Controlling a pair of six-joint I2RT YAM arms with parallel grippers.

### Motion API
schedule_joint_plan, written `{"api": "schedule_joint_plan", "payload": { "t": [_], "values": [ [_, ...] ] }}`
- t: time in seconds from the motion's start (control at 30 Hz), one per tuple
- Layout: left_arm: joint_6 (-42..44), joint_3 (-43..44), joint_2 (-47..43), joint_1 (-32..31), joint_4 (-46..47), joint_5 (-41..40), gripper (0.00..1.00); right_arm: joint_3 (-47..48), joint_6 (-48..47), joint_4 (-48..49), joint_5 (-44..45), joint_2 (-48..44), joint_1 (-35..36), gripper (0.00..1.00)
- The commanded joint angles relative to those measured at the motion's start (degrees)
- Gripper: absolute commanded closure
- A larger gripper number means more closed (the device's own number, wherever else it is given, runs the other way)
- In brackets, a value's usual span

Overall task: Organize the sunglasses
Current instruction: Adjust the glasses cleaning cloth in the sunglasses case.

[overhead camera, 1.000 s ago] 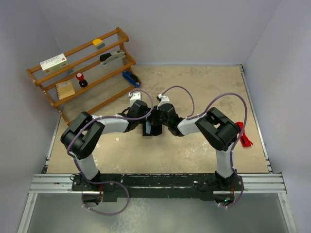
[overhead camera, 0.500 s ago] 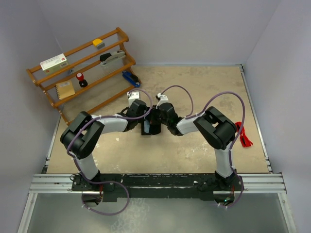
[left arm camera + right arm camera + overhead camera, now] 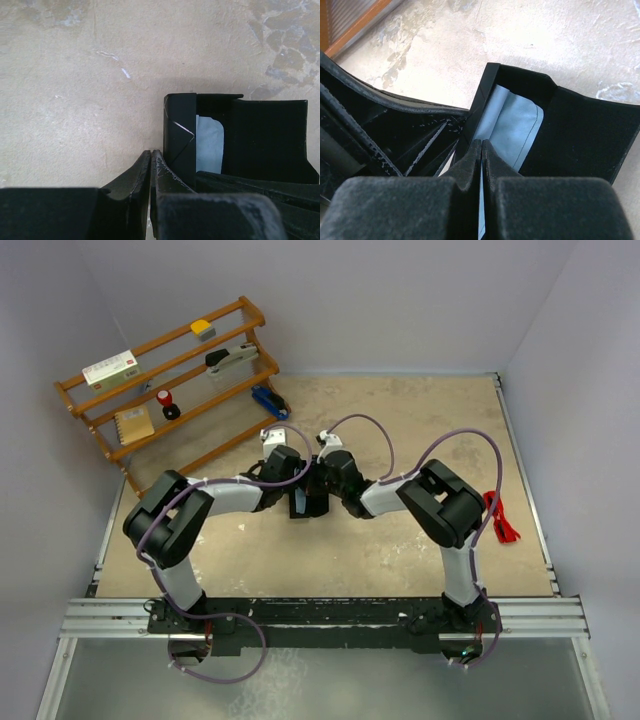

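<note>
Both grippers meet at the open black case (image 3: 580,135). The left gripper (image 3: 151,154) has its jaws pressed together on nothing, tips just beside the case's side wall. The right gripper (image 3: 481,146) is likewise closed, its tips at the case's rim above the pale blue cloth (image 3: 512,125) lying inside; whether it nips the cloth's edge I cannot tell. The sunglasses (image 3: 501,519) lie well away from both hands, on the table (image 3: 420,420) just beyond the elbow of the right arm (image 3: 445,505), untouched. Closed tips working at the rim could slip and shove the light case aside or drop its flap shut. A snagged cloth could bunch up and leave no room. The right elbow, swinging back, could knock the sunglasses off the nearby table edge.
</note>
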Motion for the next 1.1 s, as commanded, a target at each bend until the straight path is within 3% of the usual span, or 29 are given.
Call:
{"api": "schedule_joint_plan", "payload": {
  "t": [0.0, 0.4, 0.6, 0.77, 1.07],
  "values": [
    [0.3, -0.65, -2.48, -0.48, 2.1, 2.04, 1.0, 3.4, 0.07, 2.02, -3.69, 1.76, 1.43, 1.0],
    [0.86, -0.79, -2.28, -0.51, 2.11, 2.4, 1.0, 5.01, -0.36, 0.59, -8.83, 2.61, 1.33, 1.0],
    [0.71, -0.71, -2.38, -0.51, 2.18, 2.43, 1.0, 3.59, -0.78, -0.42, -6.98, 1.03, 1.38, 1.0],
    [0.92, -0.85, -2.99, -0.48, 1.61, 1.56, 1.0, 1.17, -3.62, -2.77, -3.15, -3.7, 1.33, 0.87],
    [0.62, -1.45, -3.56, -0.5, 2.24, 1.61, 1.0, -1.96, -8.33, -9.91, 1.99, -14.87, 0.33, 0.76]
  ]
}}
